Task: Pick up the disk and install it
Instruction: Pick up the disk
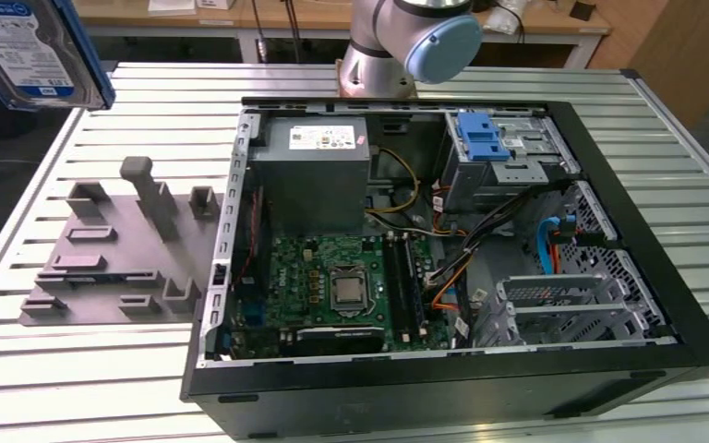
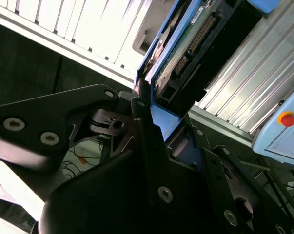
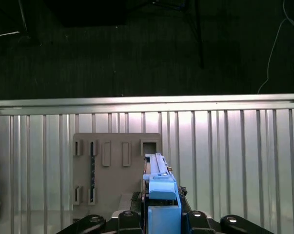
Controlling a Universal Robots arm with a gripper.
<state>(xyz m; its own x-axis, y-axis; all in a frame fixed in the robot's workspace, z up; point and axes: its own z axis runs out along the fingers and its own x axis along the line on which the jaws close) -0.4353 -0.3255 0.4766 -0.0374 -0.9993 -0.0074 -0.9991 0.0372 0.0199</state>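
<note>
**Disk [image 1: 34, 51] clamped in gripper [image 2: 166, 117]**

The jaws are closed on the disk's blue frame, holding it edge-on; in the exterior view it hangs high at the left, above the table [image 1: 84, 388], well apart from the open case [image 1: 453, 378]; a grey fixture [image 1: 121, 249] lies on the table beside the case.

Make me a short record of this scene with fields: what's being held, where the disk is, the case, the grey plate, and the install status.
held: the disk, clamped edge-on between the fingers of the gripper
disk position: lifted in the air at the exterior view's far left, apart from the computer case
case: open, lying on the slatted table, blue latch at its drive bay
plate: grey fixture plate on the table, at the exterior view's left of the case
install: not yet done
</note>
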